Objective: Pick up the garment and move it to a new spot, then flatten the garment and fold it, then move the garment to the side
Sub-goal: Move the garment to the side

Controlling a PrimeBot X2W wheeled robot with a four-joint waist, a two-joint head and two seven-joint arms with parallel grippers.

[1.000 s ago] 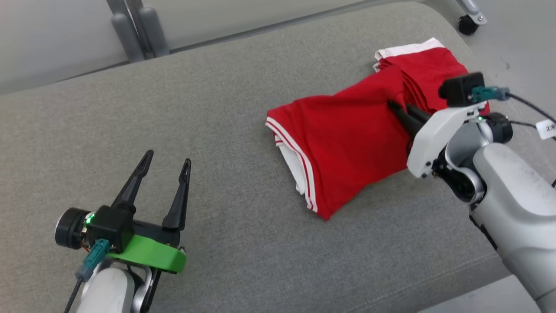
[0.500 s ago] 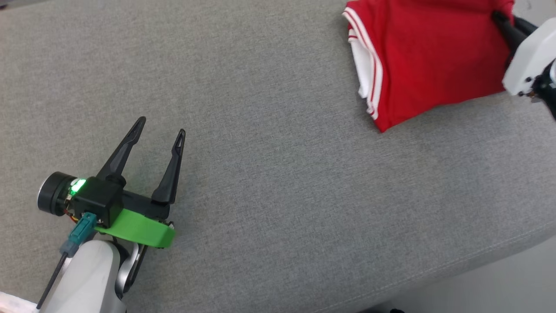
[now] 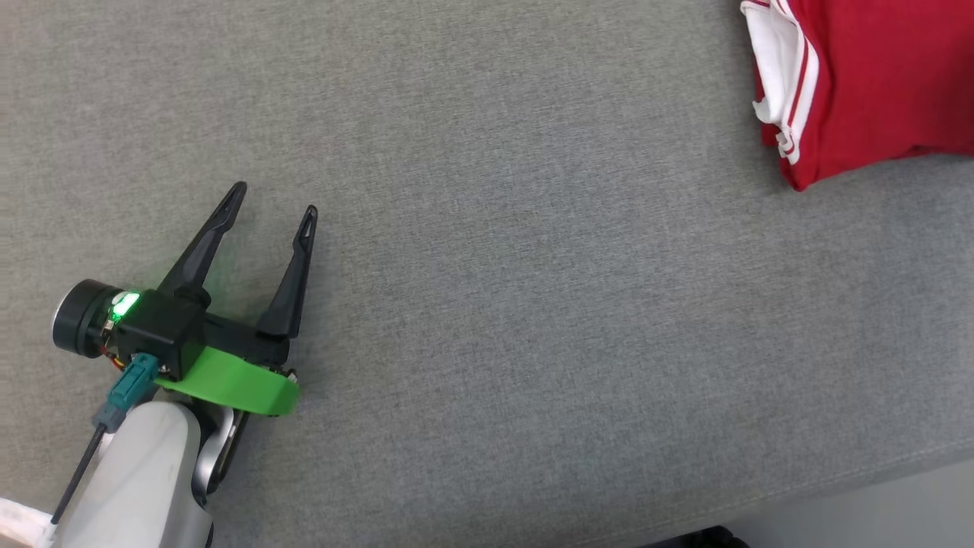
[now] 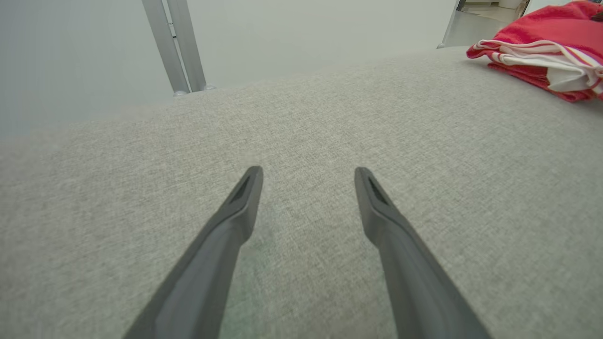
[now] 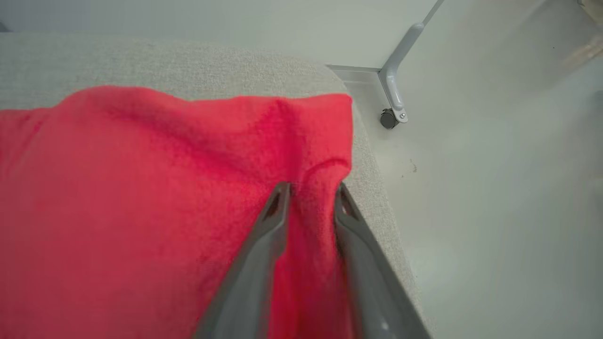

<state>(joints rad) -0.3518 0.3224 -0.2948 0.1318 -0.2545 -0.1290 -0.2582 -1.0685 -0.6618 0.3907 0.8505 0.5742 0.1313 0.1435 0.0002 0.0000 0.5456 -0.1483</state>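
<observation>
Two grippers share this job unevenly. From the head view, the left gripper (image 3: 275, 198) hovers low over the bare grey cushion (image 3: 533, 304), its fingers spread wide and empty. The garment (image 3: 875, 76) lies well apart from it, at the far right of the cushion and cut by the picture's top and right edges. It looks already folded into a compact stack, so the step in hand is probably moving it to the side.

From the left wrist view, the stack sits low and flat on the cushion at the upper right. Its layered end of white sleeve and red-and-white trim faces the released left fingers. Two metal legs (image 4: 176, 47) stand beyond the cushion.

From the right wrist view, the right gripper (image 5: 312, 187) has its fingers loosening around a raised ridge of red cloth. The cushion's edge lies just beside them, with the floor (image 5: 494, 188) and a caster wheel (image 5: 388, 118) past it.

To do this well, keep the stack short of that edge and let go gently so the layers do not spill.

The striped end points toward the robot's left and the ridged end toward its right. I judge the long axis runs across the cushion between them, though the full length is cut off
</observation>
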